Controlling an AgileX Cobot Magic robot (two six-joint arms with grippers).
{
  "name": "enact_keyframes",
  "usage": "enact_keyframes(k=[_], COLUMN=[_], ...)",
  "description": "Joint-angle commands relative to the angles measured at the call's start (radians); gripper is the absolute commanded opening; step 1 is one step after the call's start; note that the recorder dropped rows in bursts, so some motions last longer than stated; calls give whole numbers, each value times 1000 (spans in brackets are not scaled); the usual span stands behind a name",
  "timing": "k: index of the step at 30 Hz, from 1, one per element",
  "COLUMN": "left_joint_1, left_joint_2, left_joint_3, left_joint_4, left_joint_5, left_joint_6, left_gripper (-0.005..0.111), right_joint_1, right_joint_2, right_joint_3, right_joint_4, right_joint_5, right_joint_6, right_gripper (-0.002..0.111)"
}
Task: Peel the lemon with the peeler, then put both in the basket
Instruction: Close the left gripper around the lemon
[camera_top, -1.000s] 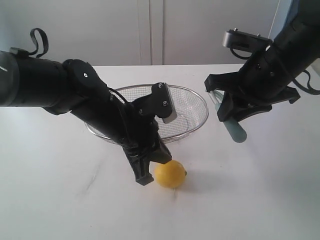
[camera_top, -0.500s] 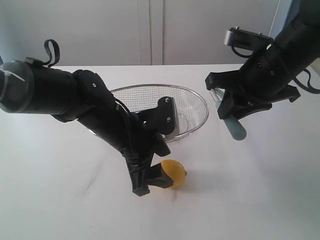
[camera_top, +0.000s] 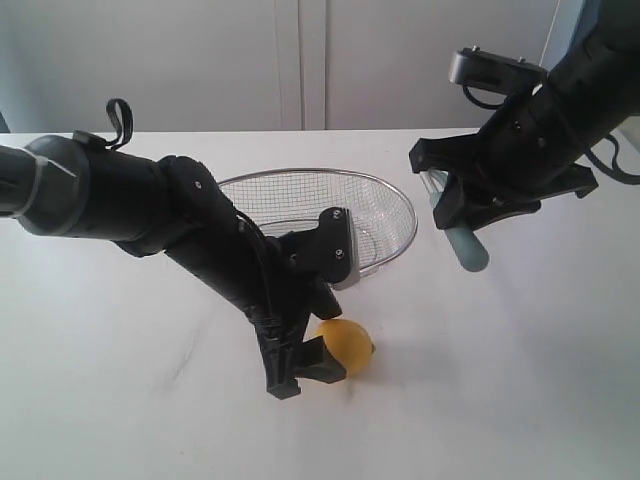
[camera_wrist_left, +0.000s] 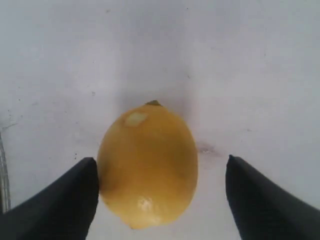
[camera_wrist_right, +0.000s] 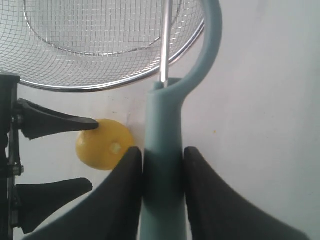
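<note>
Between our left gripper's wide-spread fingers lies the small bright yellow lemon on the white table. Our left wrist view shows one finger against its side, the other clear; the exterior view shows the lemon beside the fingers. A second ago those jaws were closed beside it. Beyond that gripper sits the shallow silver wire-mesh basket, lemon outside its rim. Our right gripper clamps the pale teal plastic peeler.
</note>
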Motion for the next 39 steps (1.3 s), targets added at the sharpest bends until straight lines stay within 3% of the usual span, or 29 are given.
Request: enact_keyframes(k=[1,28,32,36,39], left_joint_1=[-5,-5,-5,-5,-5], left_joint_2=[1,74,74,74,68], left_joint_3=[-3,-3,-3,-5,-5], left_joint_4=[-94,-115,-115,-115,-115], left_joint_5=[10,-31,-31,-33,-31], left_joint_6=[82,111,111,111,111], left_gripper=[74,72,58,20,4], right_joint_1=[-9,-9,-9,-9,-9], right_joint_2=[-13,-13,-13,-13,-13], right_joint_3=[2,2,2,2,2], right_joint_4=[2,2,2,2,2], right_joint_5=[-14,-27,-27,-32,-40], right_joint_6=[-13,-13,-13,-13,-13], right_gripper=[0,0,0,0,0])
